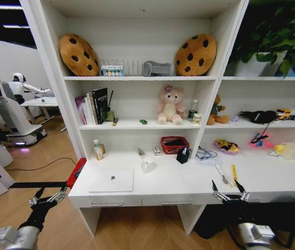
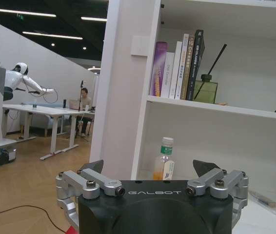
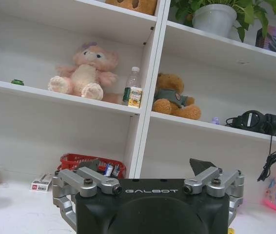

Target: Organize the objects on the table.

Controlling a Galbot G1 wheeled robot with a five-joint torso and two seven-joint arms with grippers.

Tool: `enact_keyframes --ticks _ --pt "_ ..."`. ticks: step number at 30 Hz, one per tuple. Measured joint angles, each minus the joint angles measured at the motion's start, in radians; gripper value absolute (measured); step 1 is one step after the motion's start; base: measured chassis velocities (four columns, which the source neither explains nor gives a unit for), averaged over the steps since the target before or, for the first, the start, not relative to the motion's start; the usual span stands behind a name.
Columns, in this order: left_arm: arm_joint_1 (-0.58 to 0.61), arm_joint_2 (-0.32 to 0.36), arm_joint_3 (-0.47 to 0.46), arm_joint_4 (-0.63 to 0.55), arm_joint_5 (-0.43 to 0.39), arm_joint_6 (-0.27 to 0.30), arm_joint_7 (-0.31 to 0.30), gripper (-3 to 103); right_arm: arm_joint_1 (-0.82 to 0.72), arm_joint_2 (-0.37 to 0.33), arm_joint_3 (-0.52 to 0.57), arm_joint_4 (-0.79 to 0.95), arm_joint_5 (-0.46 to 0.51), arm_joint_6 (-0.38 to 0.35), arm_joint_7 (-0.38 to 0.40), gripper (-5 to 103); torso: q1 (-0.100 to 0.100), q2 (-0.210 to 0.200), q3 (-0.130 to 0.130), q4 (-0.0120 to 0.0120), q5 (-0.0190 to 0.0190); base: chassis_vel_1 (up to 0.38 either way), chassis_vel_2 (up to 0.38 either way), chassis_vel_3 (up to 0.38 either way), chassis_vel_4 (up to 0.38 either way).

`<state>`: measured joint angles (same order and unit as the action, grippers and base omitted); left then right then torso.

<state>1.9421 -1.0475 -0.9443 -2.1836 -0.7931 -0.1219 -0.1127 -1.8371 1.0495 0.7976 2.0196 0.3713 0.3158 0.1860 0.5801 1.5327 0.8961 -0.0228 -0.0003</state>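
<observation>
Head view, left to right: left tool released, hanging off the surface's front-left corner. Laptop lies flat, lid shut, near the front edge toward the left end, long axis along that edge, just inboard of the left tool. Right tool released, at the front edge further right, well apart from the laptop. Left arm judged nearer.

Bright, even light falls on the white shelving and the table, with only soft shadows under each shelf board. Ceiling strip lights glow at the upper left of the left wrist view against a dark ceiling. The head view bows outward at its edges, bending the uprights.
</observation>
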Motion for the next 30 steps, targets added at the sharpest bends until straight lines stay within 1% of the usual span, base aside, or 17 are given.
enact_keyframes --ticks 6,19,21,26,30 --pt "0.0 0.0 0.0 0.0 0.0 0.0 0.0 100 0.0 0.0 0.0 0.0 0.0 0.0 0.0 100 0.0 0.0 0.0 0.0003 0.0003 0.129 -0.126 -0.124 0.125" --pt "0.0 0.0 0.0 0.0 0.0 0.0 0.0 100 0.0 0.0 0.0 0.0 0.0 0.0 0.0 100 0.0 0.0 0.0 0.0001 0.0004 0.138 -0.138 -0.148 0.142" --pt "0.0 0.0 0.0 0.0 0.0 0.0 0.0 100 0.0 0.0 0.0 0.0 0.0 0.0 0.0 100 0.0 0.0 0.0 0.0004 0.0002 0.145 -0.155 -0.113 0.155" --pt "0.0 0.0 0.0 0.0 0.0 0.0 0.0 100 0.0 0.0 0.0 0.0 0.0 0.0 0.0 100 0.0 0.0 0.0 0.0 0.0002 0.149 -0.142 -0.15 0.138" --pt "0.0 0.0 0.0 0.0 0.0 0.0 0.0 100 0.0 0.0 0.0 0.0 0.0 0.0 0.0 100 0.0 0.0 0.0 0.0001 0.0002 0.152 -0.148 -0.159 0.154"
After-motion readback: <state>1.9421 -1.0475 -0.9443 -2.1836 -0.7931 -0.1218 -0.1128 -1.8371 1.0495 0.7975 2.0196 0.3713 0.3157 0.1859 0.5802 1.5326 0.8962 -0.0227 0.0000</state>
